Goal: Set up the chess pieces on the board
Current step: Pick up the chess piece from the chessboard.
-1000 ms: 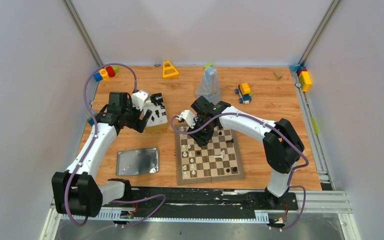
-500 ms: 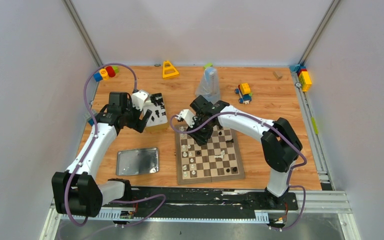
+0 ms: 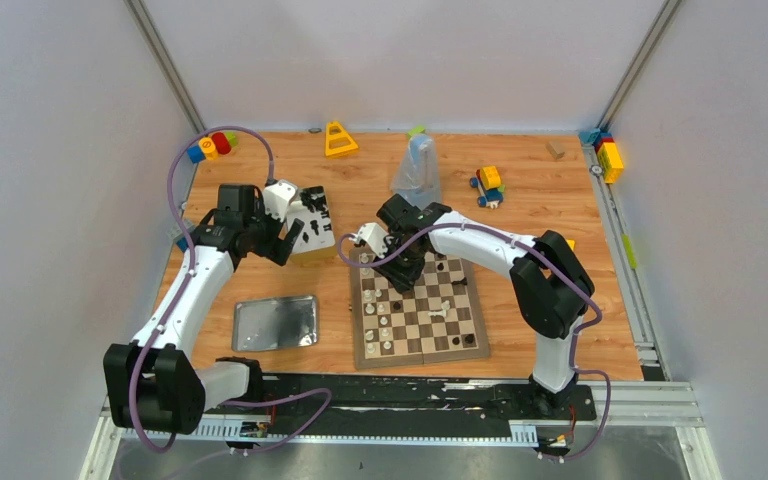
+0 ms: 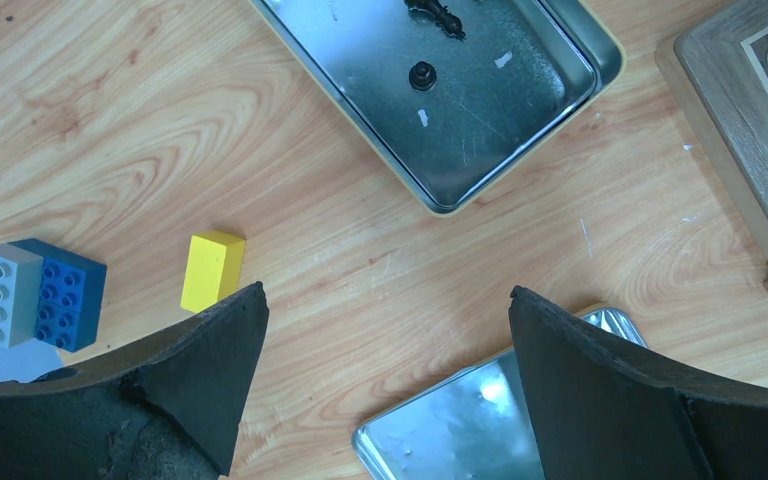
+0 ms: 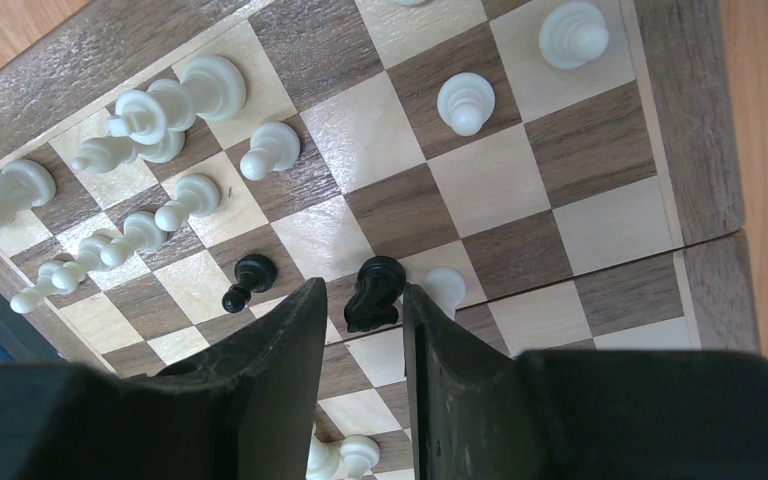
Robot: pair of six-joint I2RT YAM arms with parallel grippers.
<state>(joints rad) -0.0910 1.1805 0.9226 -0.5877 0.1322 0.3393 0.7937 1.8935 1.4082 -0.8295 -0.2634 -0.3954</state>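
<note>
The board [image 3: 418, 310] sits mid-table in front of the right arm. The cream pieces [image 5: 210, 85] are bunched along one edge, so I'd guess setup is halfway at best. The right gripper [image 5: 360, 300] is low over the board's far left part, jaws narrow on either side of a black piece [image 5: 377, 288]. Honestly I can't tell if they're pinching it or just bracketing it.

My worry is how crowded it is down there. A white pawn [image 5: 446, 289] sits just beside one finger and a black pawn [image 5: 248, 278] is near the other. Any sideways drift or a sloppy release would probably tip one over.

The left gripper [image 4: 385, 300] hangs spread wide with nothing in it, over bare wood near the open tin [image 4: 440, 205], where two black figures [image 4: 421, 75] show. The tin lid [image 4: 460, 430], a yellow block [image 4: 212, 270] and blue-grey bricks [image 4: 35, 295] lie nearby, but none of them blocks the way in.
</note>
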